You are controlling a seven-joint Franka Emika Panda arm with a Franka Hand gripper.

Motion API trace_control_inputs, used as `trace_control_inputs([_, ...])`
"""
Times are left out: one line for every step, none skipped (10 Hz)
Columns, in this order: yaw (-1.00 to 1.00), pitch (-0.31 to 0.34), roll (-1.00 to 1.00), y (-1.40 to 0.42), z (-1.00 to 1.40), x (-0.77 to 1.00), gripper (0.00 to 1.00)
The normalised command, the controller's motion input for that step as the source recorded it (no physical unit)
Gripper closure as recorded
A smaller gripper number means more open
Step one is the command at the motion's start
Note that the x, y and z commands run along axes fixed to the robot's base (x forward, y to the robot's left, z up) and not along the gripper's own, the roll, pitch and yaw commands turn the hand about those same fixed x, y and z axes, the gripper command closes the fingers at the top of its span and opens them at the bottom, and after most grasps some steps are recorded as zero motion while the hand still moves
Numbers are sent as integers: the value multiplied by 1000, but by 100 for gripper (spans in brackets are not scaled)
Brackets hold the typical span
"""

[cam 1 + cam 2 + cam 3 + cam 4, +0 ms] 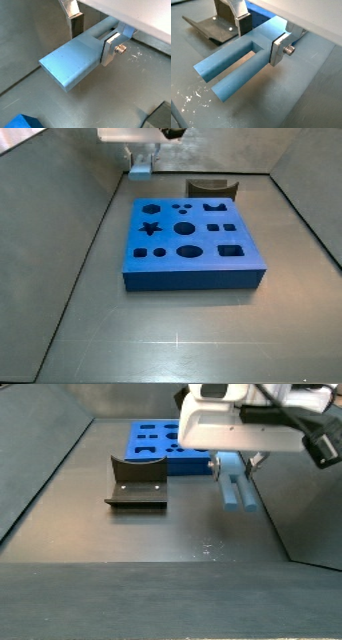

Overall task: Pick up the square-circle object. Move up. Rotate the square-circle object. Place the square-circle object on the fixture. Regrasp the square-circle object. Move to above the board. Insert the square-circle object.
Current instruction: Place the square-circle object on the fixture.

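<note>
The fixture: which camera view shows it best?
A side view shows the fixture best: whole, unblocked, standing beside the board. In the other side view it is small, behind the board. A wrist view shows part of it past the hand, which holds the square-circle object.

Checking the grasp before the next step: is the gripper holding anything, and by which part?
Yes: the gripper holds the square-circle object, its fingers clamped on opposite sides near the middle.
</note>
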Motion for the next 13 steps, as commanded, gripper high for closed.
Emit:
trace_control_inputs([-15, 83, 83, 5, 1000, -19, 100])
trace_control_inputs([-13, 93, 94, 4, 1000, -22, 100])
trace_control_inputs([-3, 100, 116, 5, 1000, -25, 100])
trace_control_inputs([9, 102, 126, 2, 1000, -28, 100])
trace_control_inputs([19, 106, 134, 1, 1000, -31, 100])
trace_control_inputs([27, 109, 150, 0, 1000, -32, 100])
trace_control_inputs([29, 114, 161, -2, 1000, -34, 100])
trace_control_inputs([30, 112, 157, -2, 941, -31, 100])
trace_control_inputs([24, 106, 133, 4, 780, -26, 100])
trace_control_inputs([22, 101, 124, 4, 713, -20, 100])
trace_control_inputs([20, 103, 114, 6, 564, -13, 100])
trace_control_inputs([23, 107, 113, 9, 450, -8, 100])
trace_control_inputs([21, 108, 104, 7, 333, -3, 100])
